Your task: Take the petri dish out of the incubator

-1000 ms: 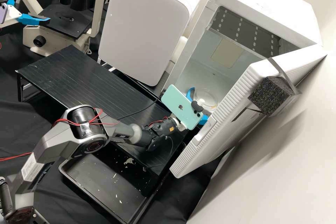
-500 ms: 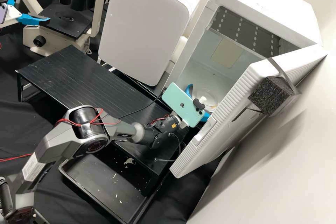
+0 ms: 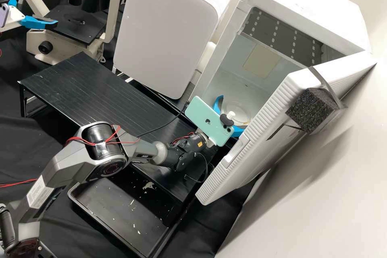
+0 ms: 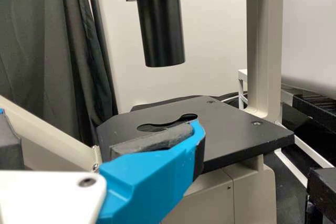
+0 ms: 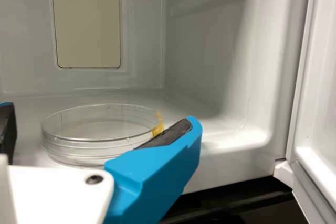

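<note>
- R gripper (image 3: 231, 113): at mouth of incub. (image 3: 308, 12), fingers spread wide, nothing pinched.
- Petri dish (image 5: 86, 146): clear, round, flat on incub. floor, inside; lies ahead of R gripper, in line w/ the gap btwn its fingers. Can't tell if a finger touches it.
- Yellow mark (image 5: 158, 124) on dish side, nr one fingertip.
- Incub. door (image 3: 258, 141): wide open, w/ blk foam block (image 3: 310, 109) strapped on.
- L gripper (image 3: 41, 8): off by microsc. (image 3: 34, 45), fingers apart, nothing btwn them; one finger nr the blk stage (image 4: 231, 135).
- Mint phone (image 3: 207, 121) mounted on R arm, just behind its gripper.
- Wht cabinet (image 3: 165, 28) beside incub., blk raised shelf (image 3: 88, 88) in front.
- Blk tray (image 3: 121, 209) w/ pale flecks, nr shelf's edge.
</note>
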Tool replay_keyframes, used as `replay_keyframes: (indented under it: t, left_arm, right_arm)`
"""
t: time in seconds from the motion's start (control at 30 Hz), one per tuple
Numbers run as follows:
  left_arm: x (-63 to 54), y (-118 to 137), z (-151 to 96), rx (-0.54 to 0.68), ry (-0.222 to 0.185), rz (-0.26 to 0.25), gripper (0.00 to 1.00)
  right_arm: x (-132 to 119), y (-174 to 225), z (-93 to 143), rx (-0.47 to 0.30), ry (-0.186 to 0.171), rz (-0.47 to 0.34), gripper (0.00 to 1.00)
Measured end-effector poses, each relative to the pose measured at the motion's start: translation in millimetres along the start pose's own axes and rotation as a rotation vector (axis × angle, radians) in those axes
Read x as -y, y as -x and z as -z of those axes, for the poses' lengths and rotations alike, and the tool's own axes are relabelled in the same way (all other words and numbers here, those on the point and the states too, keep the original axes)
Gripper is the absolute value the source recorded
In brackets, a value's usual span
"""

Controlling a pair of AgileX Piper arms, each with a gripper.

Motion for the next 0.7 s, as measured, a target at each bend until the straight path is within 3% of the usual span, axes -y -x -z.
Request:
replay_keyframes:
  t: [0.7]
  left_arm:
    - [0.0,0.0,0.0,0.000,0.000,0.000,1.00]
  right_arm:
    - [-1.9,-4.5,-0.7,-0.006,0.023,0.006,0.00]
